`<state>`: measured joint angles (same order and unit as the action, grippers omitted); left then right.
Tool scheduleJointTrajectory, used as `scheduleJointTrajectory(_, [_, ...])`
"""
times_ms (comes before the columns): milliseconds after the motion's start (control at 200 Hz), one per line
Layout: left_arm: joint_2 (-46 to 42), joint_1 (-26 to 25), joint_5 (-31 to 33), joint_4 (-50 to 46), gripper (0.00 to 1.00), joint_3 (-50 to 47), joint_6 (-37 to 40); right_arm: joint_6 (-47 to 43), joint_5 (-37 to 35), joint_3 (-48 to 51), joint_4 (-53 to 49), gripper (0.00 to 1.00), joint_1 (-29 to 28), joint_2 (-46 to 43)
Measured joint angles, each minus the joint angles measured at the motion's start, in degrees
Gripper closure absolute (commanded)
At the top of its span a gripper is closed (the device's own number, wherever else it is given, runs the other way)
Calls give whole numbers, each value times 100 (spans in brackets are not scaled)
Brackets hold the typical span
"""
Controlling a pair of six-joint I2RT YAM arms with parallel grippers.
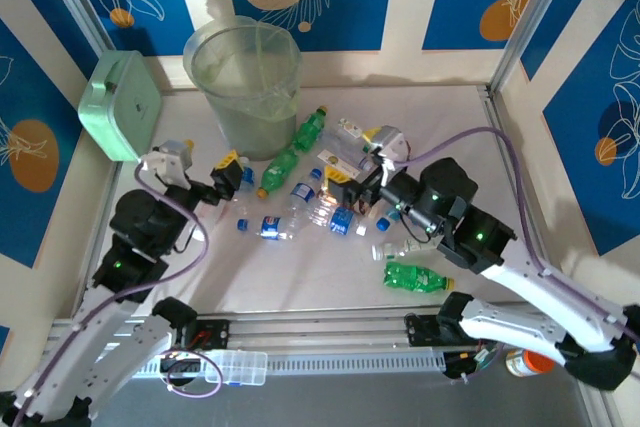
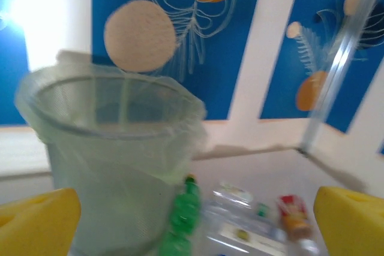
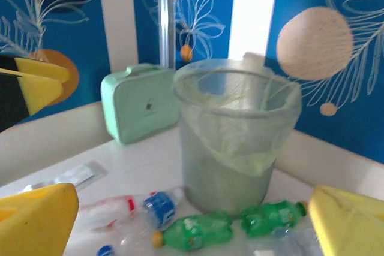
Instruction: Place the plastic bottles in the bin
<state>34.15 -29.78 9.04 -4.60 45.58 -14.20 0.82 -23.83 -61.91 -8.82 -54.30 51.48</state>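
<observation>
Starting at the left, the left gripper (image 1: 232, 173) hovers above the table, just near-left of the tall round translucent grey-green plastic bin (image 1: 250, 107). Its yellow fingers (image 2: 37, 220) are spread as wide as they go, with nothing between them. The bin stands upright at the far side, left of centre, mouth open upward.

Just right of that gripper, a small green plastic bottle with a yellow cap (image 1: 281, 169) lies flat at the foot of the bin. Its long axis runs on a diagonal, cap toward the near left and base toward the far right. A second green bottle (image 1: 311, 127) lies on much the same line beyond it.

Nearer the arms, several clear plastic bottles with blue caps and labels (image 1: 272, 226) are scattered across the middle of the table. The right gripper (image 1: 343, 192) hangs over the right end of this scatter, facing the bin, its yellow fingers (image 3: 37, 220) likewise wide apart and empty. Further right and nearer, a crushed green bottle (image 1: 415, 276) lies with its length running left to right.

The left gripper looks the nearer of the two to the yellow-capped green bottle. Its jaws would probably need to close across that diagonal, followed by a short lift to the bin's rim.
</observation>
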Motion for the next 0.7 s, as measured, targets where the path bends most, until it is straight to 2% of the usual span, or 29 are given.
scheduleJointTrajectory(45, [-20,-63,-35,-636,1,317,-365,267,-234,-697,-833,1,-267,284])
scheduleJointTrajectory(105, [4,-74,-195,-1443,1,697,-662,678,-380,-1357,-1637,1,-256,522])
scheduleJointTrajectory(245, [-136,-79,-319,-2533,1,866,-1519,1515,490,-1554,-3040,1,896,457])
scheduleJointTrajectory(320, [-306,-79,-503,-2669,1,667,-1930,1878,719,-1458,-3523,1,1152,463])
scheduleJointTrajectory(390, [-363,-79,-658,-2675,1,474,-2236,2210,787,-1233,-3845,0,1019,448])
scheduleJointTrajectory(510, [-39,-79,-688,-2761,1,308,-2570,3049,756,-922,-4513,4,852,540])
scheduleJointTrajectory(580, [269,-79,-658,-2767,1,240,-2640,3930,551,-741,-4944,6,852,658])
scheduleJointTrajectory(695, [721,-79,-603,-2780,1,101,-2728,5670,280,-245,-5683,13,955,658])
